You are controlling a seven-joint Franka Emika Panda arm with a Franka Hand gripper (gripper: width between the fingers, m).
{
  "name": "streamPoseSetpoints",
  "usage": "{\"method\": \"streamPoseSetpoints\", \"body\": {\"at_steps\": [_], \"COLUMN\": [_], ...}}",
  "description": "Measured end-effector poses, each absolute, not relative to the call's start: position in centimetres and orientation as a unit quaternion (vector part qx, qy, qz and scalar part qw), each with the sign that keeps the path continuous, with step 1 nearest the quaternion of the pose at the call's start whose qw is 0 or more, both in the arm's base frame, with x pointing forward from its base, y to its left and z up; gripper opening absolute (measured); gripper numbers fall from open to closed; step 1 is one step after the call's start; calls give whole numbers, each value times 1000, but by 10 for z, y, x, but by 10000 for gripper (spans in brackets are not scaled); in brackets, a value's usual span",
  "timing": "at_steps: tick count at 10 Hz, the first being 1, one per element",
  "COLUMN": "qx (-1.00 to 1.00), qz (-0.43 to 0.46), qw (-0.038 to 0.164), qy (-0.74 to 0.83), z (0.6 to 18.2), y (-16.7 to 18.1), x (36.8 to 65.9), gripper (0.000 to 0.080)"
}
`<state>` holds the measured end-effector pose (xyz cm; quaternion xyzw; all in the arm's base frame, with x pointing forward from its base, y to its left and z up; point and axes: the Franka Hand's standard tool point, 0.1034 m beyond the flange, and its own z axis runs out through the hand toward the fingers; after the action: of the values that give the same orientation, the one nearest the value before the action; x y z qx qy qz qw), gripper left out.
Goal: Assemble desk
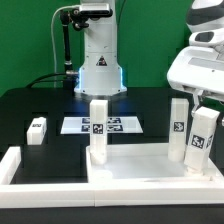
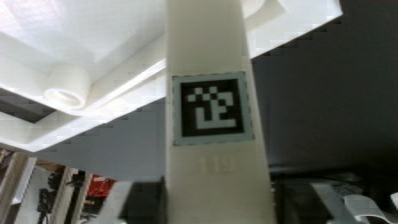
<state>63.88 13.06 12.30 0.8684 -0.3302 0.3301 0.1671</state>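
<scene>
The pincer [image 1: 203, 105] is closed on the top end of the held leg [image 1: 200, 140], at about 3 o'clock in the exterior view. That leg is a white rectangular block hanging nearly upright with a slight tilt, its lower end over the near right part of the panel [image 1: 150, 172]. In the wrist view the held leg [image 2: 214, 110] fills the middle of the picture as a tall white bar with a black-and-white square tag [image 2: 212, 108] on its face. Behind it shows the panel [image 2: 80, 55], white with a raised rim and a round socket [image 2: 63, 96].

The panel lies flat on the black desk [image 1: 40, 105] at 6 o'clock. The left leg [image 1: 99, 132] stands upright at its far corner near the centre. The right leg [image 1: 178, 125] stands upright at the other far corner, just beside the held leg. Both carry tags. The loose leg [image 1: 38, 130] lies on the desk at 9 o'clock, well apart from the panel. The marker board [image 1: 125, 125] lies at the centre, behind the left leg, and the low white wall [image 1: 12, 165] runs along 8 o'clock
</scene>
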Motion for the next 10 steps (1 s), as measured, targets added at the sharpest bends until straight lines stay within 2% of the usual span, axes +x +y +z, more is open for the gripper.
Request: {"method": "streamPoseSetpoints", "body": {"at_steps": [2,10], "qx": [865,862], "qz": [341,361], "qw": [176,179], "qy": [-323,-307], "z": [123,122], "y": [131,131], "x": [639,641], "gripper": [288,288]}}
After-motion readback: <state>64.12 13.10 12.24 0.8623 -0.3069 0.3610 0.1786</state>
